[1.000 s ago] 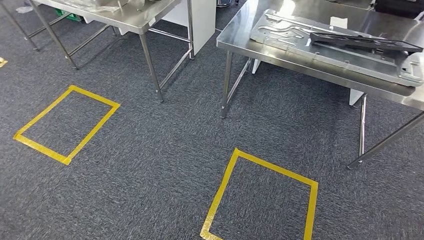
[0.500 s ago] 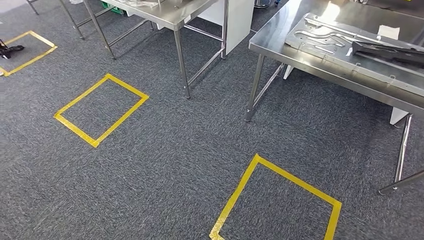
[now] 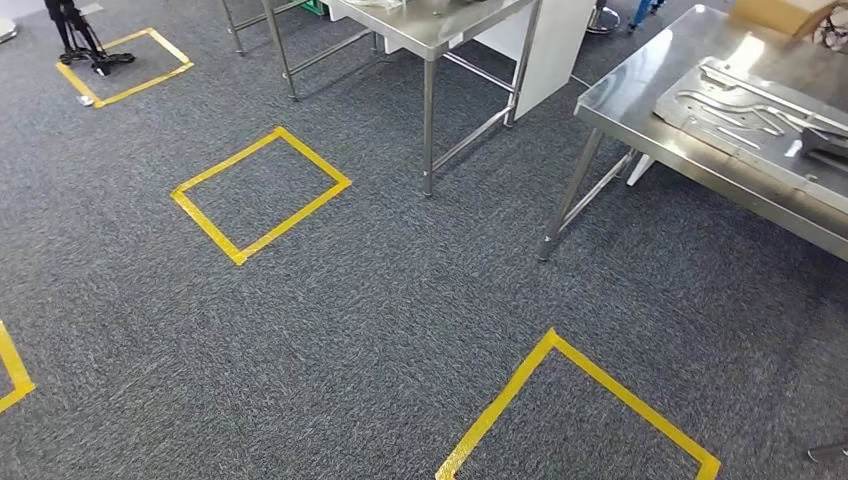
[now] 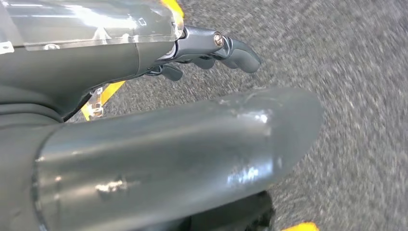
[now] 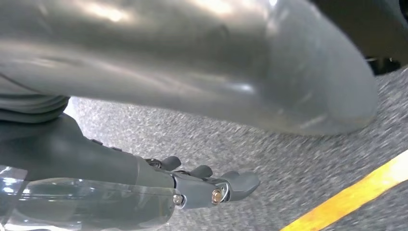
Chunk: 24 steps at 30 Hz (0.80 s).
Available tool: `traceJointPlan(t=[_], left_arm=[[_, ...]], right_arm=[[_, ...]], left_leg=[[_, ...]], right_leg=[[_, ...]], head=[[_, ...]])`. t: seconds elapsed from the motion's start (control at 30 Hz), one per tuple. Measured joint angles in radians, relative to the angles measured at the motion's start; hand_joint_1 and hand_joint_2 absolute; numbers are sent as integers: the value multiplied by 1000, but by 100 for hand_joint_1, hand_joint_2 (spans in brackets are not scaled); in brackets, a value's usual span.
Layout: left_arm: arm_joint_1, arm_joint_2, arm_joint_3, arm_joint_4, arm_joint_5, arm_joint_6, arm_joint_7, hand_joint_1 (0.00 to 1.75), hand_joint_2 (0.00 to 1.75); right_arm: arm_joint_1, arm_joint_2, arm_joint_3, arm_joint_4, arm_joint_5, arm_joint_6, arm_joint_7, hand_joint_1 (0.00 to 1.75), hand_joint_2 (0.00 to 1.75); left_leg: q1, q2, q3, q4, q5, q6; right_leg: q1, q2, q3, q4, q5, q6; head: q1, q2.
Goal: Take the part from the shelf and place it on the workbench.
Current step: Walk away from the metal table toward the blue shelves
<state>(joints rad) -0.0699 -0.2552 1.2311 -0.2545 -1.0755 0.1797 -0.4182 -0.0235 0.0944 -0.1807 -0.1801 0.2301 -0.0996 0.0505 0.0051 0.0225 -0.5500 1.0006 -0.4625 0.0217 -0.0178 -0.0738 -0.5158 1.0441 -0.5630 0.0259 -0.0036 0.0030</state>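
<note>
In the head view a steel workbench (image 3: 640, 100) stands at the right, with a silver stamped metal panel (image 3: 750, 105) lying on it and a dark part (image 3: 825, 140) at the picture's edge. My left hand (image 4: 144, 120) hangs over the grey carpet, its thumb and dark fingers (image 4: 231, 45) apart and holding nothing. My right hand (image 5: 96, 159) also hangs above the carpet, fingers (image 5: 226, 187) stretched out away from the thumb, with nothing in it.
A second steel table (image 3: 440, 25) stands at the back centre beside a white cabinet (image 3: 550, 45). Yellow tape squares (image 3: 262, 193) (image 3: 580, 410) mark the carpet. A black tripod (image 3: 75, 35) stands at a third square far left. A cardboard box (image 3: 780, 12) sits on the workbench.
The whole head picture has shifted: the camera has turned left, so the tables and tape squares slid to the right. The tripod and another tape square came into view at the left.
</note>
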Motion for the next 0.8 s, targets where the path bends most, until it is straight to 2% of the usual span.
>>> traceJointPlan(t=[0.03,0.07,0.1,0.13,0.17,0.2,0.23,0.3,0.33,0.37,0.43,0.47,0.5,0.57,0.6,0.63,0.67,0.7,0.73,0.8], left_arm=[[-1,0,1,0,1,-4,-2,0,0],[-3,0,1,0,1,-8,-4,0,0],[-4,0,1,0,1,-12,-6,0,0],[-4,0,1,0,2,-16,-8,0,0],[-3,0,1,0,3,-19,-9,0,0],[-2,0,1,0,3,-22,-9,0,0],[-2,0,1,0,4,-26,-9,0,0],[-2,-1,2,0,4,-30,-10,0,0],[-3,-1,2,0,4,-31,-10,0,0],[-3,-1,2,0,4,-31,-10,0,0],[-2,-1,3,0,4,-31,-10,0,0],[-1,-1,4,0,4,-30,-10,0,0],[-1,-1,5,0,4,-30,-10,0,0],[-3,-1,7,0,5,-30,-10,0,0],[-3,-1,7,0,4,-30,-10,0,0],[-3,-1,8,0,4,-30,-10,0,0],[-2,-1,8,0,3,-29,-9,0,0],[-1,-1,8,0,3,-29,-9,0,0],[1,-1,9,0,2,-29,-8,0,0],[0,-1,10,0,3,-30,-8,0,0]], right_arm=[[2,0,1,0,1,0,0,0,0],[4,0,2,0,2,0,1,0,0],[6,0,3,0,4,0,1,0,0],[7,0,4,1,6,0,2,0,0],[8,0,4,1,7,0,2,0,0],[8,0,5,1,8,0,3,0,0],[8,0,5,1,9,0,4,0,0],[10,0,5,2,10,0,5,0,0],[10,0,6,2,10,0,6,0,0],[10,-1,6,2,10,1,6,0,0],[6,-1,6,3,10,1,6,0,0],[6,-1,6,3,10,1,6,0,0],[7,-1,6,3,10,1,7,0,0],[10,-1,6,3,10,2,7,0,0],[12,-1,6,3,10,3,7,0,0],[13,-1,6,3,10,3,7,0,0],[13,-1,6,3,10,3,7,0,0],[12,-1,6,3,10,3,7,0,0],[11,-1,6,3,11,3,7,0,0],[10,-1,7,3,11,5,7,0,0]], left_leg=[[2,-10,1,-2,3,5],[1,-21,-1,-3,4,8],[0,-33,-2,-2,5,10],[0,-47,-3,-2,5,10],[-1,-62,-2,0,5,10],[-1,-77,-1,1,4,9],[0,-91,1,4,3,7],[-1,-118,-3,13,-2,-2],[0,-128,-6,17,-4,-8],[0,-138,-11,19,-4,-14],[3,-153,-15,18,-3,-26],[3,-143,-19,26,-9,-31],[2,-120,-31,52,-24,-36],[1,-60,-82,160,-82,-43],[2,-44,-116,227,-111,-46],[4,-36,-141,279,-127,-48],[5,-32,-152,299,-126,-49],[6,-28,-142,279,-105,-49],[6,-20,-113,223,-72,-46],[1,22,-42,85,-18,-37]], right_leg=[[-2,33,-22,48,-30,3],[-2,55,-56,113,-63,3],[-2,64,-90,179,-90,3],[-2,68,-116,226,-100,3],[-3,69,-128,239,-89,3],[-3,72,-120,212,-58,2],[-5,82,-98,152,-15,0],[-8,128,-50,34,43,-6],[-8,146,-38,-1,53,-9],[-7,156,-34,-10,51,-13],[-6,136,-31,-17,53,-22],[-7,124,-27,-21,54,-30],[-8,109,-23,-26,56,-38],[-6,79,-19,-31,55,-48],[-3,64,-19,-30,54,-51],[-1,48,-18,-30,52,-52],[0,34,-17,-29,50,-52],[1,20,-14,-29,48,-51],[2,8,-11,-29,45,-50],[5,-13,-2,-28,38,-43]], head=[[2,0],[4,0],[6,0],[6,0],[6,0],[6,0],[6,0],[6,0],[6,0],[6,0],[6,0],[5,0],[2,0],[-4,0],[-6,0],[-5,0],[-6,0],[-6,0],[-6,0],[-5,0]])
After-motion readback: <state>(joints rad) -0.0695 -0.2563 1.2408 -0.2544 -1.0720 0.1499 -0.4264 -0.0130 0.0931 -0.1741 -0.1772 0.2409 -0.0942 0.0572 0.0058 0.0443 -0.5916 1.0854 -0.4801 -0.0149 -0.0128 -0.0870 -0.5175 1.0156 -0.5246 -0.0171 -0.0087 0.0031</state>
